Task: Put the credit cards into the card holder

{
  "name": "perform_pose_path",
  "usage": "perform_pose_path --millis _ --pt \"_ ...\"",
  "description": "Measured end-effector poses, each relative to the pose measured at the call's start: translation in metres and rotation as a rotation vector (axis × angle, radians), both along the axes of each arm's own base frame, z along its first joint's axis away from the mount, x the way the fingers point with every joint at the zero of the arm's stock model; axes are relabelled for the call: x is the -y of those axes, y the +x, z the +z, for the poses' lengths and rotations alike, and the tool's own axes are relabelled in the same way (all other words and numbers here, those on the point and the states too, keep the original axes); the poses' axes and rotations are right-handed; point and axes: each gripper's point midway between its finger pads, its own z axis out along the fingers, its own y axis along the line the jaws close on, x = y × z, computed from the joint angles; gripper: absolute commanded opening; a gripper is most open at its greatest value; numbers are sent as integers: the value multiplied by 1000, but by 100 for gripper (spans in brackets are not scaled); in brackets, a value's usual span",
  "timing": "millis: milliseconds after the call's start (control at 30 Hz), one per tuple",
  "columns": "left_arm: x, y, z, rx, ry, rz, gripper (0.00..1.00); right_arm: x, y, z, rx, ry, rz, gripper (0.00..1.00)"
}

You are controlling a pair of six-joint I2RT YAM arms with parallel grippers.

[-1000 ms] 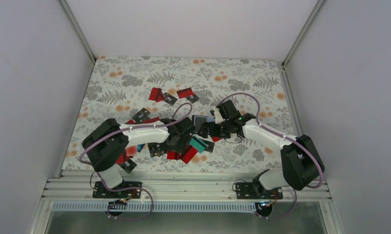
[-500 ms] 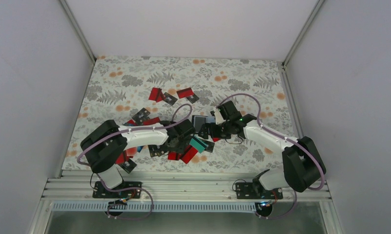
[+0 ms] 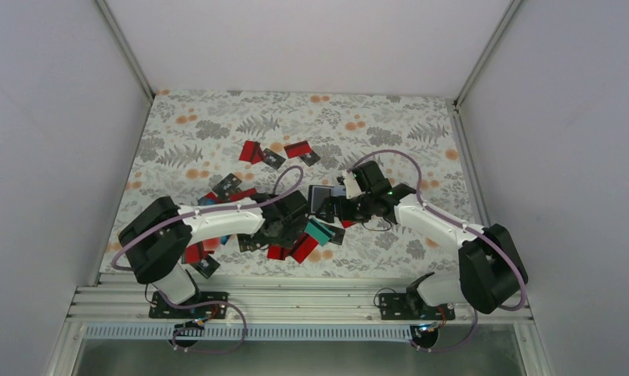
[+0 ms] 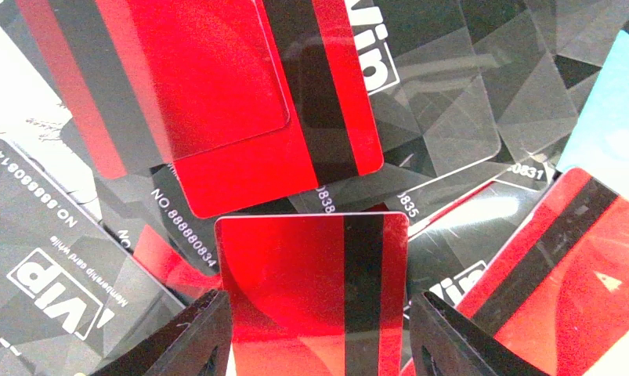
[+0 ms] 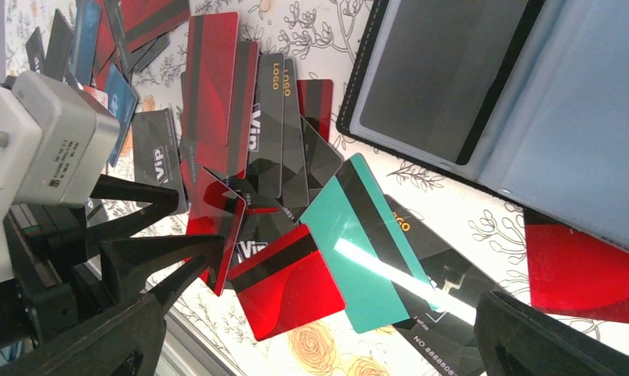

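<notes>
- Credit cards [image 3: 294, 249]: we see most of them heaped near the middle of the table [image 3: 217, 125], toward its near edge. They overlap, mostly red and black. A few more lie apart on the far side, well away from the heap.
- Card holder [image 3: 320, 196]: it lies open and flat just beyond the heap, right of the left gripper. In the right wrist view the card holder [image 5: 421, 78] shows a black stitched edge and clear sleeves. We cannot tell whether any sleeve has a card in it.
- Left gripper [image 3: 283, 227]: it is low over the heap, with its jaws closed part way on a red card [image 4: 311, 298]. The fingers [image 4: 178, 337] press on the card's two long edges.
- In the right wrist view that same red card [image 5: 221, 227] stands tilted, one edge lifted off the cards below, between the tips of the left gripper [image 5: 189, 223].
- Black cards [image 4: 52, 258] with white "VIP" print and numbers lie under and around the held card.
- Right gripper [image 5: 323, 305]: its jaws are spread wide and hold nothing. It hangs by the near right edge of the card holder.
- Teal card [image 5: 366, 243]: it lies flat below the right gripper, stripe side up. It touches another red card on its left and overlaps a black one.
</notes>
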Motion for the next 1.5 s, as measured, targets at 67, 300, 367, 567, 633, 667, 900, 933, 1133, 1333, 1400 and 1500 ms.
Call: perform_pose_path --millis 67,300,367,567,633,667,900,933,1133,1333,1400,1500 --pt "0 -1 4 2 -7 0 57 -1 -1 1 -3 9 5 100" --pt "-2 -3 11 2 -14 -2 71 -6 -1 5 -2 36 17 100" --pt "-3 -3 11 1 -10 -9 75 -6 -1 4 -3 39 17 100" --pt "-3 -3 -1 -20 10 -25 76 -4 -5 -1 -16 32 16 100" --pt "-3 -4 -9 -40 24 -32 76 -3 -6 -2 -19 30 16 100" --pt "-3 -3 -13 -46 28 -36 75 -3 -6 -3 -20 29 16 100" --pt "-1 -1 -14 -49 20 -34 61 -2 -6 -4 -20 25 14 100" --pt "-1 -1 -14 -49 20 -30 59 -2 -6 -4 -19 25 14 100" --pt "-5 -1 -16 -35 19 -25 51 -2 -6 -4 -19 24 14 100" --pt "-6 -1 -17 -23 15 -23 50 -2 -6 -4 -16 22 16 100" --pt "-5 0 -14 -14 4 -23 50 -2 -6 -4 -16 22 17 100" --pt "-4 -1 -13 -8 -7 -24 50 -3 -6 -4 -18 26 19 100"
